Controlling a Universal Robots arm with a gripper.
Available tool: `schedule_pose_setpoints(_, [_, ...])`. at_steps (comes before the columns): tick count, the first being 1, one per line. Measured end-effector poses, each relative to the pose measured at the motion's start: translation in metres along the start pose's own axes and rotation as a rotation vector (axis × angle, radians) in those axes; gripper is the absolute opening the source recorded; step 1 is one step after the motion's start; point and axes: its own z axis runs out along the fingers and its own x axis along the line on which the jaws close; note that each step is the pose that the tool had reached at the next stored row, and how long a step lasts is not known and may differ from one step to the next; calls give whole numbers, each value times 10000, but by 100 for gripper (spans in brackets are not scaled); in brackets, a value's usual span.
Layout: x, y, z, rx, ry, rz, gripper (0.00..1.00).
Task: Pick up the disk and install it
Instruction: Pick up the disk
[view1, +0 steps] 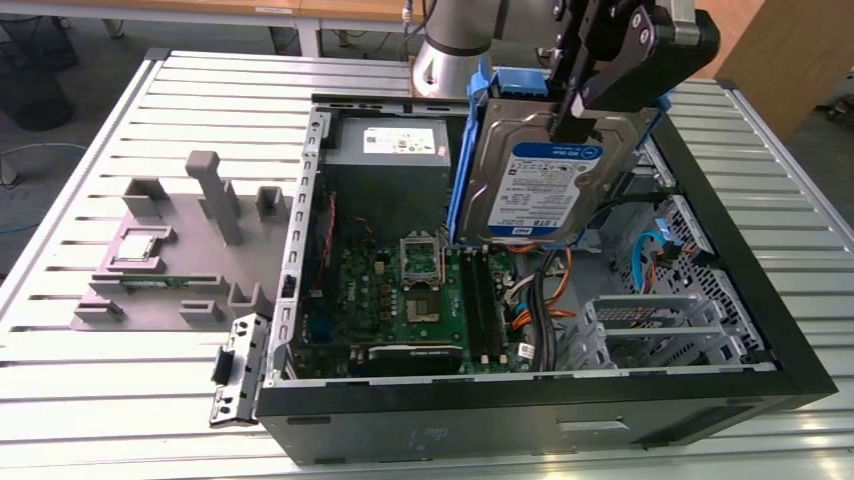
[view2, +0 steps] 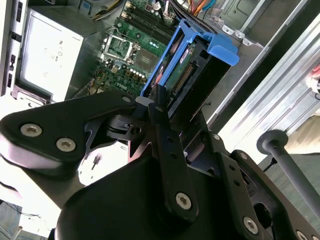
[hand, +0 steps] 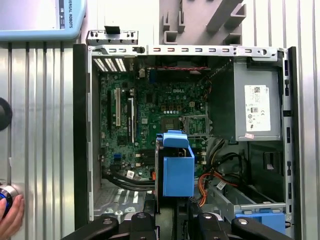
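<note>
The disk (view1: 541, 190), a silver hard drive with a white-and-blue label in a blue plastic carrier, hangs upright in the air over the open computer case (view1: 534, 405). My gripper (view1: 574, 105) is shut on its upper edge, black fingers on either side. In the second wrist view the disk (view2: 186, 75) juts out beyond the fingers (view2: 160, 107), above the motherboard. In the first wrist view the blue carrier of the disk (hand: 177, 167) is seen end-on over the case's interior, with my gripper (hand: 172, 217) at the picture's edge.
Inside the case lie a green motherboard (view1: 414, 290), a grey power-supply box (view1: 387, 150), cables and a metal drive cage (view1: 667, 330). A grey fixture (view1: 174, 260) stands on the slatted table at the exterior view's left. A person's hand (hand: 10, 215) rests near the table's edge.
</note>
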Motion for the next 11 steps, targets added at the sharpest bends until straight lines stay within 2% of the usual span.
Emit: schedule_pose_setpoints(11, [131, -6, -7, 1, 27, 2, 35])
